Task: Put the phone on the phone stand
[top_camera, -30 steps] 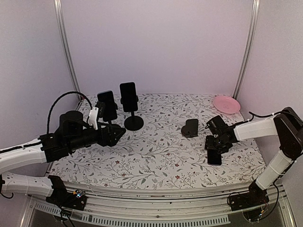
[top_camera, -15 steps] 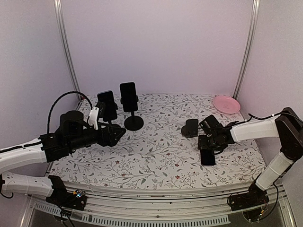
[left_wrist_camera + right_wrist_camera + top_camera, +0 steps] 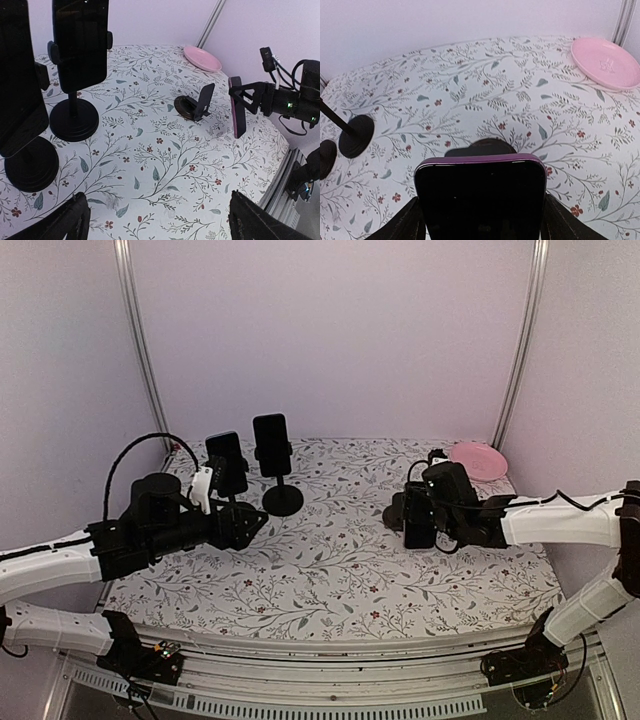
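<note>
Pale lilac walls, and a table [image 3: 300,580] printed with leafy sprigs. The right fingers [image 3: 409,226] clamp a phone [image 3: 481,195] by its sides. It is upright, black glass with a purple rim, and the small black phone stand [image 3: 199,101] sits just beyond them. The left fingers [image 3: 67,222] gape wide, holding nothing.

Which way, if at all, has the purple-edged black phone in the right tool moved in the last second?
Yes. The purple-edged black phone went left and toward the back wall, ending right beside the small black folding stand.
</note>
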Controlling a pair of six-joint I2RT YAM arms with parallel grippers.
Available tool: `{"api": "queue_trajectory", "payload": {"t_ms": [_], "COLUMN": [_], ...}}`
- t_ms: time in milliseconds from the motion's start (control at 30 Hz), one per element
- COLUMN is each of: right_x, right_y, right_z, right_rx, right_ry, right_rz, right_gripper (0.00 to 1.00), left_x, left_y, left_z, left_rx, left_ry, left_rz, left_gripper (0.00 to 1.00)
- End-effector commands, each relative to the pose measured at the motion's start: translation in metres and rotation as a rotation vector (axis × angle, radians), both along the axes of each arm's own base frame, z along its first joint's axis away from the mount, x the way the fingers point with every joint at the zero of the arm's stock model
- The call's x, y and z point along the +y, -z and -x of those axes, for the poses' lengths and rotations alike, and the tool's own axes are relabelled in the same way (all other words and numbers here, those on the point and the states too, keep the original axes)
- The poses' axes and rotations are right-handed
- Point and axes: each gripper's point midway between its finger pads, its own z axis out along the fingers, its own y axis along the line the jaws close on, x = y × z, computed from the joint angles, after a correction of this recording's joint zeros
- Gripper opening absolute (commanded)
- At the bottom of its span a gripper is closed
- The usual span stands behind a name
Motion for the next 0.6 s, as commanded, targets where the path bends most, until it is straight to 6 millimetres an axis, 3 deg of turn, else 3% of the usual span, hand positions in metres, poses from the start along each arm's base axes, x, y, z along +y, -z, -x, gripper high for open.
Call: {"api": "queue_trajectory", "payload": {"t_ms": [0, 233, 367, 567], "right_x": [0.009, 0.022, 0.031, 0.028], "right_y": [-0.066, -0.076, -0.069, -0.058], "right_z": [-0.021, -0.036, -0.046, -0.058], "right_rx": [-0.287, -0.462, -0.501, -0.536], "right_ry": [0.004, -0.027, -0.051, -0.068], "right_rz": [-0.069, -0.040, -0.007, 0.003], "right_gripper": [0.46, 0.46, 0.47, 0.48], "left_x": [-0.009, -0.014, -0.017, -0.018], "left_y": [-0.013, -0.013, -0.015, -0.019], "left_z": [-0.001, -0.003, -0.004, -0.004], "left_rx": [-0.030, -0.025, -0.023, -0.027], "left_ry": [0.021, 0.031, 0.036, 0.039], "left_rz": [0.022, 0.029, 0.029, 0.031], "left_gripper": [0.97, 0.97, 0.97, 0.97]}}
